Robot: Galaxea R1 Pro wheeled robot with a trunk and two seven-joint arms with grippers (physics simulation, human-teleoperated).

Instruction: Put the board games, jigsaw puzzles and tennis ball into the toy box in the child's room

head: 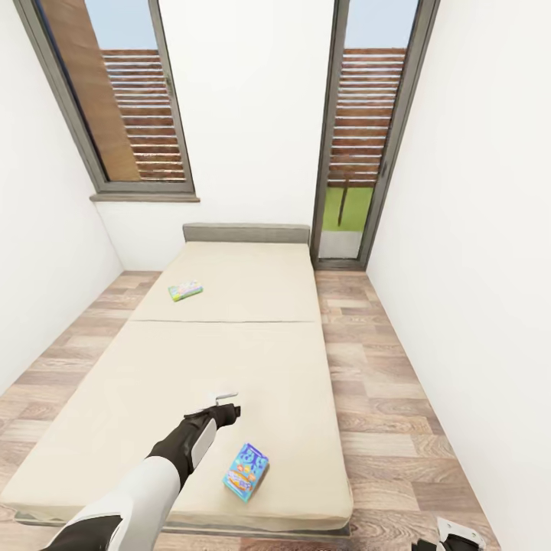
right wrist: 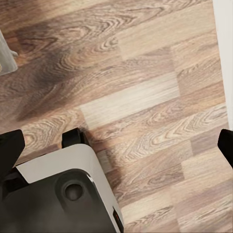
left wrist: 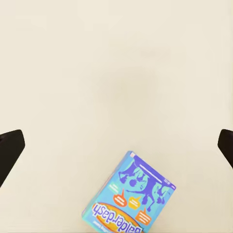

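Two board games lie on the bed (head: 229, 360), well apart from each other: the nearer board game (head: 246, 472), a blue box with cartoon figures and orange lettering, sits flat on the cream cover close to the foot end, turned at a slant, and the farther board game (head: 185, 290), paler with a green edge, rests up past the seam in the cover, toward the grey headboard (head: 246, 233). From where I stand, the robot's left arm reaches out over the mattress, and the left gripper (head: 226, 398) hangs above bare cover, near the blue box but clear of it, off to its left and a little farther up the bed. In the left wrist view the same blue box (left wrist: 130, 197) shows below the dark fingertips (left wrist: 9, 148), which stand wide apart at either edge with nothing between them but cream fabric, so that hand is spread open and holds nothing. The right gripper (head: 458, 536) sits low at the robot's side over the wood-plank floor (head: 383, 398); in its wrist view its fingertips (right wrist: 10, 145) are likewise spread wide and empty, looking down on planks and the robot's grey base (right wrist: 63, 194). Behind the bed, two tall windows (head: 122, 99) flank a white wall.
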